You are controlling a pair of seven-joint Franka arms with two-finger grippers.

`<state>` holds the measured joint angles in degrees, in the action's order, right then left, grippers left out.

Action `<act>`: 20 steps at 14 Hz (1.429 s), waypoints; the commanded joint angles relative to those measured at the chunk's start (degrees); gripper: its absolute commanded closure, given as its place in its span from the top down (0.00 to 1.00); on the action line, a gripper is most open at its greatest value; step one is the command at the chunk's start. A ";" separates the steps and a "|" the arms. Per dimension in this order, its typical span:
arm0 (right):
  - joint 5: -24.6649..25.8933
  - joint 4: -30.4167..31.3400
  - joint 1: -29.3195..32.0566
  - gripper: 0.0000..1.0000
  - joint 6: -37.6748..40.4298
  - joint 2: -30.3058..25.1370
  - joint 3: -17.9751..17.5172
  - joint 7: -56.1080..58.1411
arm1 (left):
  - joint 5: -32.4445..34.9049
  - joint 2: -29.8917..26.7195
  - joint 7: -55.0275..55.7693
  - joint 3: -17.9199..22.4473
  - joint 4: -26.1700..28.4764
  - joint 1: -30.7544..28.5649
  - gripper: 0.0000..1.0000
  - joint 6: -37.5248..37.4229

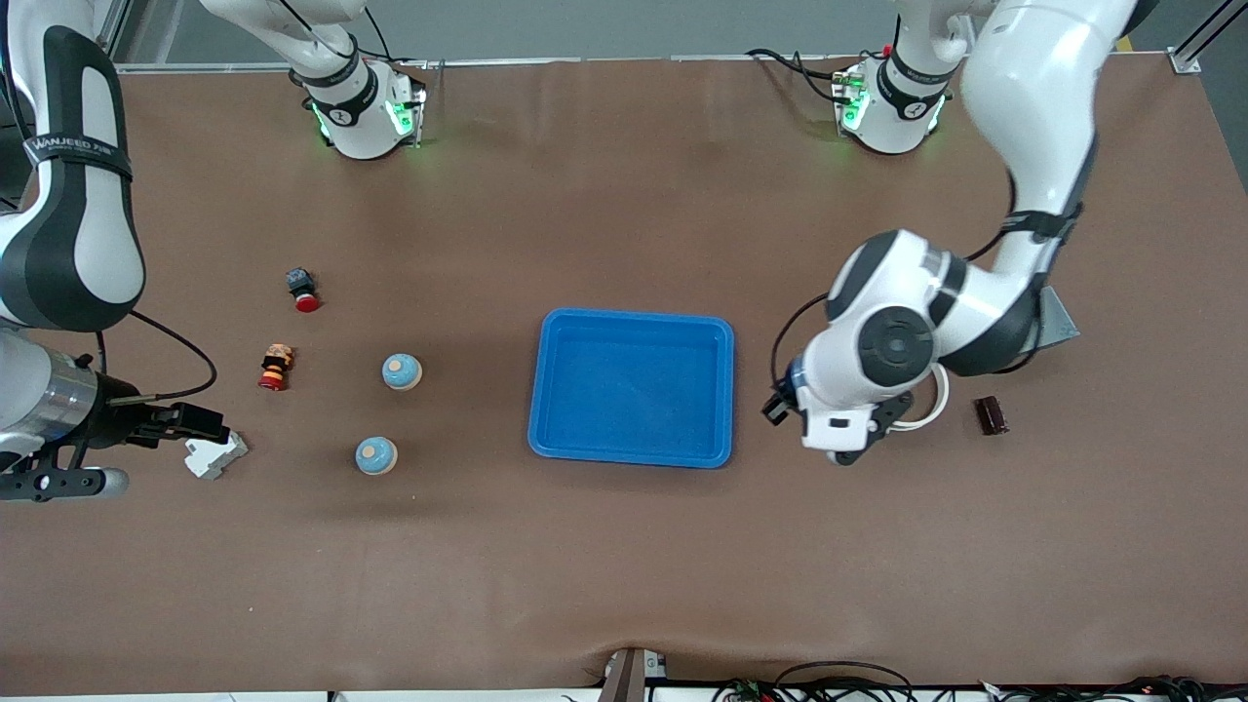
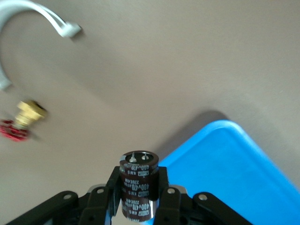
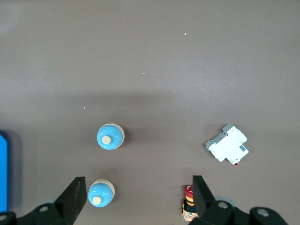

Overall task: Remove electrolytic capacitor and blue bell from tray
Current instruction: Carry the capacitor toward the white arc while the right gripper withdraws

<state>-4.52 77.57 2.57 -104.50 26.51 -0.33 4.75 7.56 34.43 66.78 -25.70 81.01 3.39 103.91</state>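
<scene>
Gripping capacitor (image 2: pixel 138 185) (left wrist only) | tray (image 1: pixel 632 388) bare | right jaws wide

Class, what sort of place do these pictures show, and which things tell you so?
Probably a robotics lab bench: two Franka arms mounted on a brown mat, small electrical parts such as a circuit breaker, and a blue tray.

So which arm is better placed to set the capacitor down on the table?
The left. Its claw is shut on the capacitor, just off the empty blue tray's edge toward the left arm's end. The right claw is open, over the two blue bells.
</scene>
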 commanded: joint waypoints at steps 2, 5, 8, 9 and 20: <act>0.12 0.57 0.07 1.00 1.40 -0.94 -0.98 -1.58 | -1.06 -5.59 -12.86 -2.51 5.81 -6.54 0.00 -2.04; 0.91 0.66 -0.28 1.00 1.75 -1.46 -0.81 -3.50 | -0.01 -9.37 -22.89 -2.34 11.87 -10.15 0.00 -1.43; 1.70 0.57 -0.28 1.00 3.50 -3.14 -1.07 -4.40 | 4.73 -10.70 -28.88 -2.51 17.05 -12.87 0.00 2.60; 2.83 0.48 -0.63 1.00 3.60 -3.22 -1.07 -4.48 | 5.18 -11.83 -30.72 -2.51 19.86 -13.92 0.00 5.57; 5.04 0.13 0.42 1.00 6.15 -7.00 -0.72 -4.75 | 14.84 -12.03 -36.10 -2.16 39.75 -19.12 0.00 34.78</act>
<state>-0.28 77.13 2.86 -99.15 21.08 -0.13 1.10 19.54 22.66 30.89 -27.46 119.61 -15.18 137.71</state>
